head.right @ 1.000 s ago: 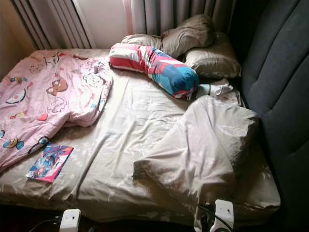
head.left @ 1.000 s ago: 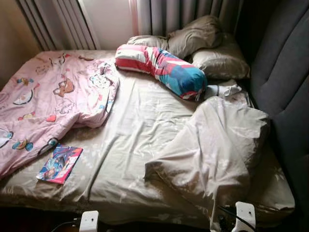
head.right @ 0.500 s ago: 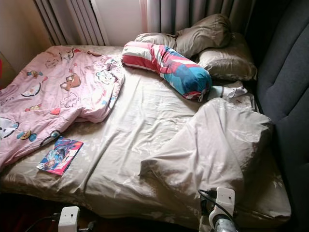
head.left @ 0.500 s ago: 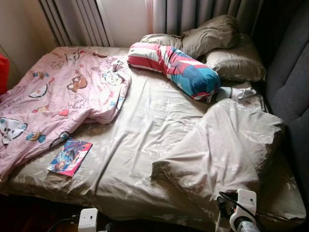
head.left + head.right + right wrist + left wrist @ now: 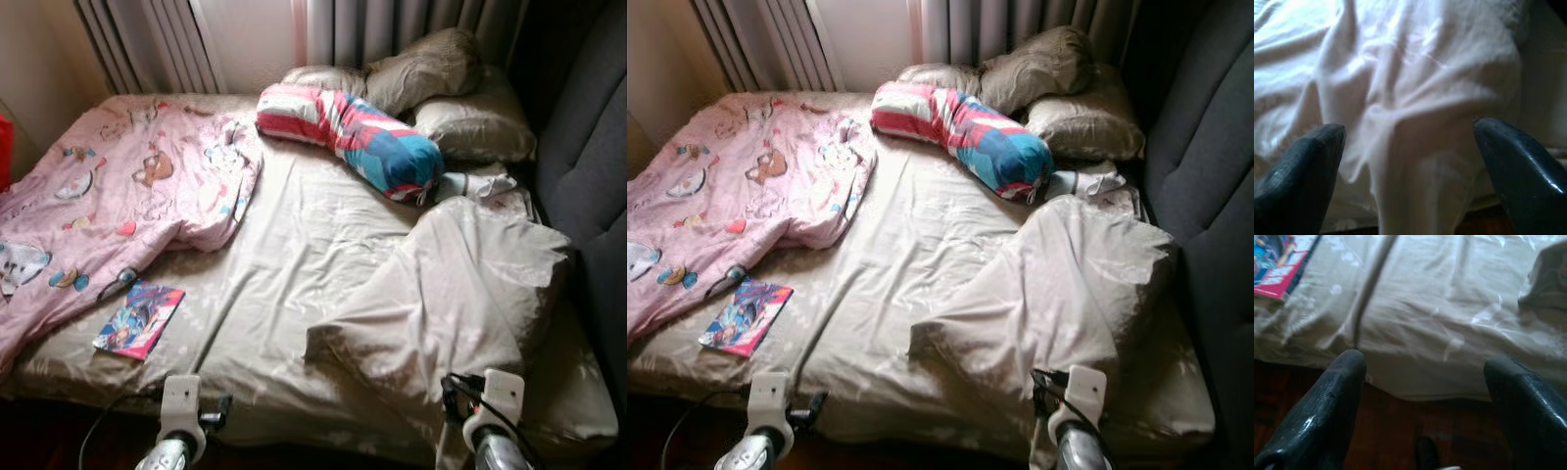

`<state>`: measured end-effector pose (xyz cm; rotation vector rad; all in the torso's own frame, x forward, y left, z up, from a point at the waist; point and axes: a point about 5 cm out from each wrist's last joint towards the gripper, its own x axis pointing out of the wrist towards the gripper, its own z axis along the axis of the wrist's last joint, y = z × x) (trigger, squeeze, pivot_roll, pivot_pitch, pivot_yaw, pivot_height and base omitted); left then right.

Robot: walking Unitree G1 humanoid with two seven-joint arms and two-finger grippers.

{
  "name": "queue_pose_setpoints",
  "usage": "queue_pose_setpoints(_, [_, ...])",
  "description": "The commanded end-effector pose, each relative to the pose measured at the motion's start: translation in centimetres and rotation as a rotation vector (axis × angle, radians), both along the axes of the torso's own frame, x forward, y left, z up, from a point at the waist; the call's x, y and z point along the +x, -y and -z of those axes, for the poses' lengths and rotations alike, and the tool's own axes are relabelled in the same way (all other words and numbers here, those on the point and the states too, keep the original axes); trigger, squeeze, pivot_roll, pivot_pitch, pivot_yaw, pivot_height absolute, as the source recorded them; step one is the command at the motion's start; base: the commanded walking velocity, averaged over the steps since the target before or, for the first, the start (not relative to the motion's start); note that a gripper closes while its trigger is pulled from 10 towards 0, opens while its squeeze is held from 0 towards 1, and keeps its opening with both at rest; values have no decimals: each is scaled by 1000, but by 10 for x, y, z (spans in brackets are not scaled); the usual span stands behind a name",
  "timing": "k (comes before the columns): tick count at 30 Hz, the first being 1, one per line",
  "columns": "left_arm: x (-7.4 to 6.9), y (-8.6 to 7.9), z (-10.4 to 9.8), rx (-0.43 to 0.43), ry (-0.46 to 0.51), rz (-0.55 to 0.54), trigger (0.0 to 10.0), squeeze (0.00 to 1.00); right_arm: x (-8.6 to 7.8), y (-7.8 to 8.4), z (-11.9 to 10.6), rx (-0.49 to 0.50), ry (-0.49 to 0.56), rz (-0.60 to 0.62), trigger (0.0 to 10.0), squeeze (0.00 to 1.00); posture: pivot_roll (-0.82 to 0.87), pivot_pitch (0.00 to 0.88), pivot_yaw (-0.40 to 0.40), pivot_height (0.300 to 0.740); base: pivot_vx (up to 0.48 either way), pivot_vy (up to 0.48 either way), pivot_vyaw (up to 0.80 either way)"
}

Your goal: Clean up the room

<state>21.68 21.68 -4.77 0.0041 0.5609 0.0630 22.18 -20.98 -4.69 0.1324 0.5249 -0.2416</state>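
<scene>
Left eye view: bed (image 5: 294, 245) carries a pink blanket (image 5: 108, 196), striped bolster (image 5: 353, 137), pillows (image 5: 470, 127), a rumpled beige duvet (image 5: 451, 294) and a comic book (image 5: 139, 319) near the front edge. Left wrist view: left claw (image 5: 1425, 396) spread wide, empty, at the mattress edge, the book beyond one finger. Right wrist view: right claw (image 5: 1410, 171) wide apart, empty, before the duvet's overhanging fold.

A bed (image 5: 294, 245) covered with a beige sheet is seen against a dark padded headboard (image 5: 588, 147) on the right. Grey curtains (image 5: 392, 29) are hung behind, daylight is let in between them. Dark wooden floor (image 5: 1400, 435) below the bed edge.
</scene>
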Motion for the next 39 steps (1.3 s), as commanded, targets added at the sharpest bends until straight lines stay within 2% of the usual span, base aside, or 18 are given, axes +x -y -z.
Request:
queue_pose_setpoints(1, [-7, -4, 4, 4, -35, -13, 10000, 0, -3, 0, 2, 2, -12, 9, 10000, 0, -53, 64, 48, 740, 0, -281, 0])
queue_pose_setpoints(16, [-12, -5, 8, 0, -61, -28, 10000, 0, -1, -2, 1, -1, -6, 6, 10000, 0, -49, 73, 41, 740, 0, -300, 0])
queue_pose_setpoints(29, [-3, -8, 1, -11, -17, -54, 10000, 0, 0, -4, 1, 2, -8, -5, 10000, 0, -47, 76, 40, 740, 0, 0, 0])
queue_pose_setpoints(39, [-3, -9, 1, -13, -21, -57, 10000, 0, 0, -9, 3, 43, -9, -40, 10000, 0, -51, 79, 42, 740, 0, 0, 0])
